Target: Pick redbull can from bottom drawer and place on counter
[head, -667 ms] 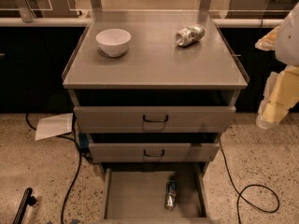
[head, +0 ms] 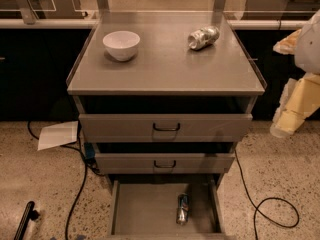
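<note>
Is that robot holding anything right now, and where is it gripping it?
Nothing. The gripper hangs empty to the right of the cabinet; the redbull can lies in the bottom drawer.

A white bowl stands upright at the left, and a fat, pale silver can lies on its side well to the right of it. Below them are 2 grey drawer fronts, the upper and the lower, each with a black bar handle. A sheet of paper lies on the speckled floor at the left, near a black cable. Another cable loops at the right. A black object at the lower left is perhaps a handle. The gripper hangs at the right edge.
</note>
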Robot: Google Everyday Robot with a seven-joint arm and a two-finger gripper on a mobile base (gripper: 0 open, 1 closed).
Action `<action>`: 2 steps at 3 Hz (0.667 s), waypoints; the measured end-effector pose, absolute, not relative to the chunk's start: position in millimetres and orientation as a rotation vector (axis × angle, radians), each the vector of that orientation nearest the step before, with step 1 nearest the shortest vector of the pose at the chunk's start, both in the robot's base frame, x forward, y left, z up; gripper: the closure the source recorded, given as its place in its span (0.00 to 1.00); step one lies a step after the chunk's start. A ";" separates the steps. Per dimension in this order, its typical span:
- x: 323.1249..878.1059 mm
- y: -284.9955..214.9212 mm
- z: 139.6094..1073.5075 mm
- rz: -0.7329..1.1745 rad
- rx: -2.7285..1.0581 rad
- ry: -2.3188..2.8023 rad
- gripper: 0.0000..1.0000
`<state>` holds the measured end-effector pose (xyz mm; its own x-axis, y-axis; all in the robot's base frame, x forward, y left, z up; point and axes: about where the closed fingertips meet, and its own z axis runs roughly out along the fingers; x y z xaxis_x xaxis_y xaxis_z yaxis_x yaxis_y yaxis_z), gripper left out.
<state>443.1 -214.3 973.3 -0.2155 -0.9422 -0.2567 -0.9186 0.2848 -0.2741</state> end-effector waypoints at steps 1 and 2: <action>440.1 -210.0 939.4 0.007 -1.558 2.175 0.00; 429.7 -206.1 880.9 0.178 -1.336 2.231 0.00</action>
